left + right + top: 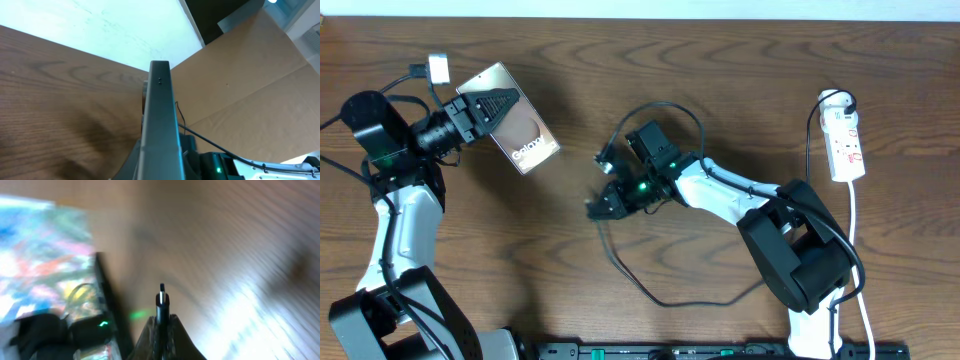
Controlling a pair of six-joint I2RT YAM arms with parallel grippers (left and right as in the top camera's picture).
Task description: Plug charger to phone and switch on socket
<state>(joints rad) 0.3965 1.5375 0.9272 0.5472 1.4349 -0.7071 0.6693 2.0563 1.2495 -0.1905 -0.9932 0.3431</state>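
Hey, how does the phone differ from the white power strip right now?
The phone is clamped in the left gripper, tilted; the power strip lies loose on the table. The phone has a pale silvery edge and tan back; the power strip is white with red marks. The power strip has a plug in one end; no cable shows in the phone. Both are slim rectangles.

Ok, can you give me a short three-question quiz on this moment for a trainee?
1. Fill in: the right hand pinches the ___ end of the charger.
2. Which hand holds the phone? A: left hand. B: right hand.
3. True or false: the charger is already plugged into the phone.
Key: 1 plug; 2 A; 3 false.
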